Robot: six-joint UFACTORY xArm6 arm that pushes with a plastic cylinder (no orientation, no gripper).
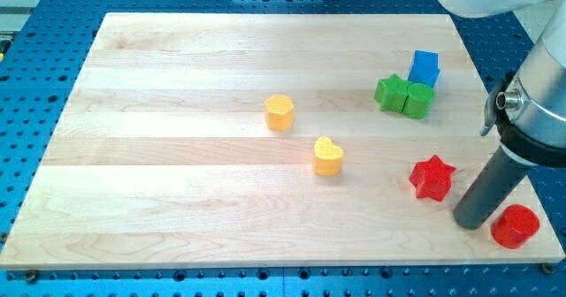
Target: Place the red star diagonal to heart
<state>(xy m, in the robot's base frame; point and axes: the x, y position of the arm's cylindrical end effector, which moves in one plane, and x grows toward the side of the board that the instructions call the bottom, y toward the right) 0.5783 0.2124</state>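
The red star (pixel 432 177) lies on the wooden board at the view's lower right. The yellow heart (pixel 328 156) lies left of it, near the board's middle. My tip (pixel 471 220) is the lower end of the dark rod, just right of and below the red star, a small gap apart from it. A red round block (pixel 515 225) sits immediately right of my tip.
A second yellow block (pixel 279 112) lies up-left of the heart. A green star-like block (pixel 391 93), a green round block (pixel 418 100) and a blue block (pixel 424 67) cluster at the upper right. The board's right edge (pixel 508 138) runs close by.
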